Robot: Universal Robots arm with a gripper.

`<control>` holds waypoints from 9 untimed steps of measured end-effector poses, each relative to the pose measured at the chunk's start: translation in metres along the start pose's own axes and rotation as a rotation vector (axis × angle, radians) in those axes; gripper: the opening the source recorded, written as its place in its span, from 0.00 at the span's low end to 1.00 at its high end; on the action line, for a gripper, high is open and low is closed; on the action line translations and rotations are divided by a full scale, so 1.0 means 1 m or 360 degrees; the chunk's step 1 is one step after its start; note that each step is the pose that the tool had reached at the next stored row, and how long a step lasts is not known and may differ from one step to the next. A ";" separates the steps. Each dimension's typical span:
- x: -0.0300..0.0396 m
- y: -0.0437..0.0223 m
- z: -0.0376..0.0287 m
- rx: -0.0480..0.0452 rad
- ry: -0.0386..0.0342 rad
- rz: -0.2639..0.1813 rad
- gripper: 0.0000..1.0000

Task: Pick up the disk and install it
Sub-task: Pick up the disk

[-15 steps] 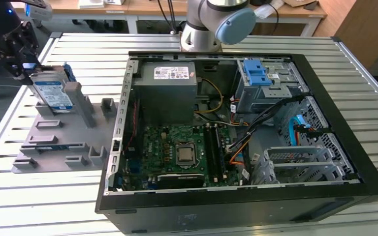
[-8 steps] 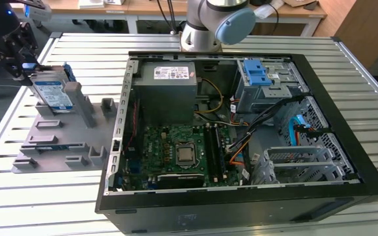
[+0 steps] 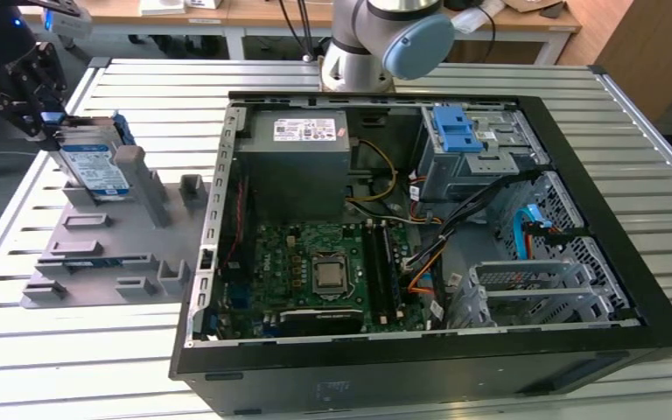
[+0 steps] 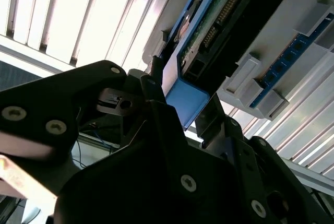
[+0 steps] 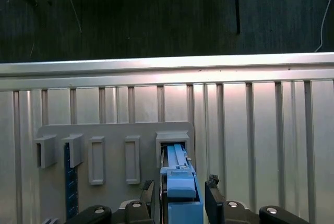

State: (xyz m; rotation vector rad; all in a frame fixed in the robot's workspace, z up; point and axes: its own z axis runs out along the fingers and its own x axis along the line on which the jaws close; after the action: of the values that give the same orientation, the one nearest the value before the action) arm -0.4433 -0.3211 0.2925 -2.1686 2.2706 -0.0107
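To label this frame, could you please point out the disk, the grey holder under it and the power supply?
the disk [image 3: 94, 169], exterior view, on its white-and-blue label.
the grey holder [image 3: 112, 231], exterior view, on its bare base.
the power supply [image 3: 295, 188], exterior view, on its grey face.

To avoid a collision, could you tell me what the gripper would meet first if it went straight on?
Probably the disk, standing upright in the grey holder directly ahead, though depth is unclear.
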 end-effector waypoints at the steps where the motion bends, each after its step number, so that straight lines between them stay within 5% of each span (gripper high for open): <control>1: 0.0000 0.0000 0.0000 0.0000 0.0000 -0.0001 0.51; 9: 0.0001 -0.0001 -0.0007 0.0000 0.0000 -0.0010 0.51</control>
State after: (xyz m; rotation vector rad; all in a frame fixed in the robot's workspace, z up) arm -0.4433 -0.3212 0.2932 -2.1757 2.2640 -0.0112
